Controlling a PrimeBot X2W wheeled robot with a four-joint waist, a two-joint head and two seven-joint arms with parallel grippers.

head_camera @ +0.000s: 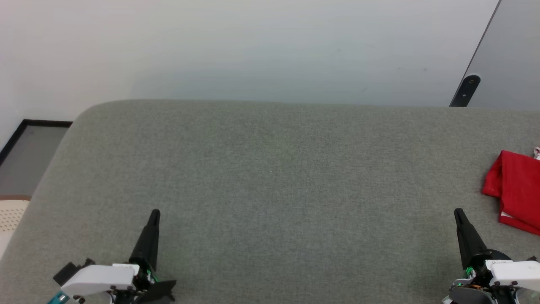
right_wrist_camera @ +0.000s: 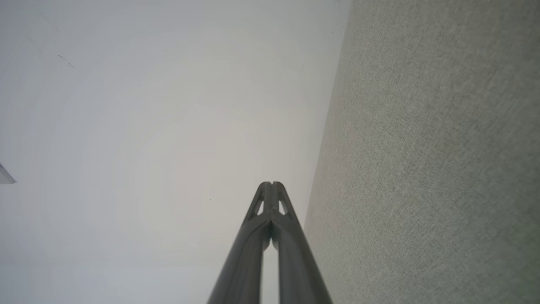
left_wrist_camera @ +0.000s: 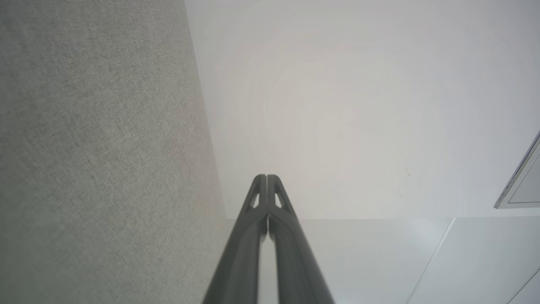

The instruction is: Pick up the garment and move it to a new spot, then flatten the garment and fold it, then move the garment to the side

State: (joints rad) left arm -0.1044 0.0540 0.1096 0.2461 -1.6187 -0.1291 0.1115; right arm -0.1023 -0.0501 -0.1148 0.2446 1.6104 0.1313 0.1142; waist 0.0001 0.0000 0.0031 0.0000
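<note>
The red garment (head_camera: pixel 517 190) lies folded at the right edge of the head view on the grey fabric surface (head_camera: pixel 270 177), partly cut off by the frame, with a bit of white trim along its lower edge. My right gripper (head_camera: pixel 458 212) stands at the lower right, a short way left of the garment and apart from it, fingers pressed together with nothing between them. My left gripper (head_camera: pixel 155 213) stands at the lower left, far from the garment, also shut and empty. The left wrist view shows its fingertips (left_wrist_camera: pixel 266 177) touching; the right wrist view shows the same for the right gripper (right_wrist_camera: pixel 272 184).
The grey surface ends in a rounded far edge against a pale wall (head_camera: pixel 253 46). A dark-framed panel (head_camera: pixel 25 152) sits beyond the left edge. A grey door with a black fitting (head_camera: pixel 468 89) stands at the upper right.
</note>
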